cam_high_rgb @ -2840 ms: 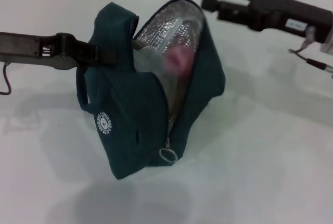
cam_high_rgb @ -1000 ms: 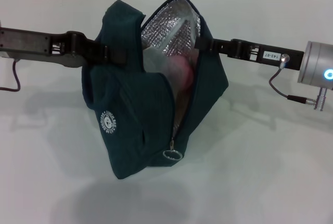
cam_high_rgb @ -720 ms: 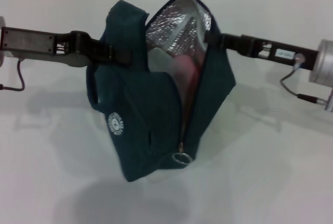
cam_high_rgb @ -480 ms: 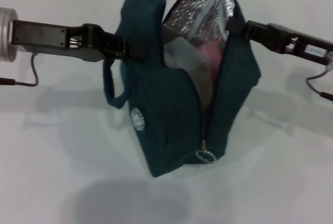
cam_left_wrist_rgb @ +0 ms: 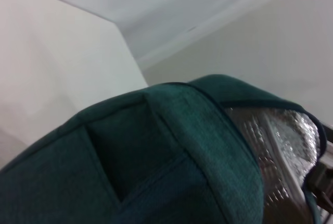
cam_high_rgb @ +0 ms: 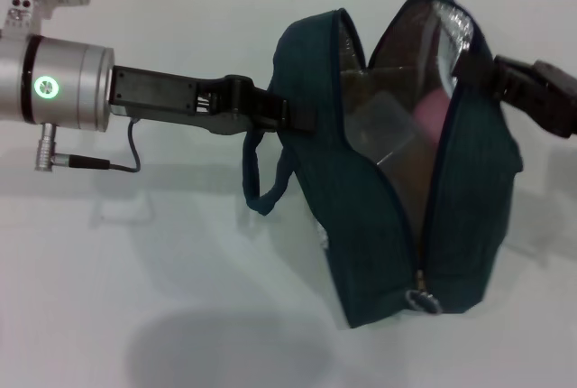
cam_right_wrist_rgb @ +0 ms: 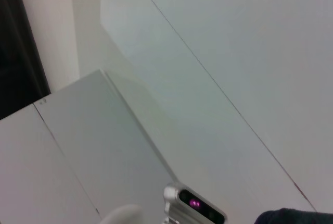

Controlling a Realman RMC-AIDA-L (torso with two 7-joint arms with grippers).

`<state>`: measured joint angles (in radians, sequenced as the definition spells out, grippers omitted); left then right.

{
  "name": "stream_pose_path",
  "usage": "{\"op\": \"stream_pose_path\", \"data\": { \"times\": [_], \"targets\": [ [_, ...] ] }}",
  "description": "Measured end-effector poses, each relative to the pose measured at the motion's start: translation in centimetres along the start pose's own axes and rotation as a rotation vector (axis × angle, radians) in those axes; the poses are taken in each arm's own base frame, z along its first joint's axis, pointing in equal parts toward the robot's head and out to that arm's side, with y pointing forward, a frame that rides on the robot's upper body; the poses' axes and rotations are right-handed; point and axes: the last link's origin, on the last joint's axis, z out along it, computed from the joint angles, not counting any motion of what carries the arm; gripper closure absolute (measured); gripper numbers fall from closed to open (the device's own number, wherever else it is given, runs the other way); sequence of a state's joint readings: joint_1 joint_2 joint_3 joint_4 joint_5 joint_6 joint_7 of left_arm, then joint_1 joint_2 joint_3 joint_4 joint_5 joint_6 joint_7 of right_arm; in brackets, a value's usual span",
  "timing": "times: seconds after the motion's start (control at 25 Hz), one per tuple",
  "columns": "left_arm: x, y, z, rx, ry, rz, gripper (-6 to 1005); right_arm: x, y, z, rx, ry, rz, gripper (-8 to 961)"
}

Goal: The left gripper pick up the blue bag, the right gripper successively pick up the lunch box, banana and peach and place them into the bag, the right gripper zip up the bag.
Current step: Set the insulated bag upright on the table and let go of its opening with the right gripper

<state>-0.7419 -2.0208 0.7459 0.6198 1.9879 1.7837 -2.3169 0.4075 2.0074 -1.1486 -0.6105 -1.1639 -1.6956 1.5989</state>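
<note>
Head view: the blue bag [cam_high_rgb: 397, 189] stands near the desk's [cam_high_rgb: 135, 298] right edge, mouth unzipped, the lunch box [cam_high_rgb: 383, 131] and the peach [cam_high_rgb: 433, 113] inside. The left gripper [cam_high_rgb: 293, 115] is clamped on its left top edge; the right gripper [cam_high_rgb: 491, 77] is clamped on its right rim.

Left wrist view: teal fabric and foil lining [cam_left_wrist_rgb: 281, 146] fill the lower part of the frame.

Right wrist view: mostly pale surfaces and a bit of teal fabric.

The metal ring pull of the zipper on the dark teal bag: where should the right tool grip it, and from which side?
Probably grip the metal ring pull across its loop, coming from the front and above. It hangs free at the low end of the open zipper on the dark teal fabric bag, and the track rises from there.
</note>
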Motion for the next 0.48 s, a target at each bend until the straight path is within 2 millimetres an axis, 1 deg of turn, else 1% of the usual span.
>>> {"op": "stream_pose_path", "data": {
  "times": [0.24, 0.48],
  "targets": [
    [-0.6, -0.9, 0.0, 0.036, 0.016, -0.019, 966, 1.3, -0.6, -0.1, 0.037, 0.030, 0.018, 898],
    [-1.4, -1.4, -0.2, 0.043, 0.014, -0.021, 966, 1.7, -0.7, -0.6, 0.058, 0.029, 0.032, 883]
  ]
}}
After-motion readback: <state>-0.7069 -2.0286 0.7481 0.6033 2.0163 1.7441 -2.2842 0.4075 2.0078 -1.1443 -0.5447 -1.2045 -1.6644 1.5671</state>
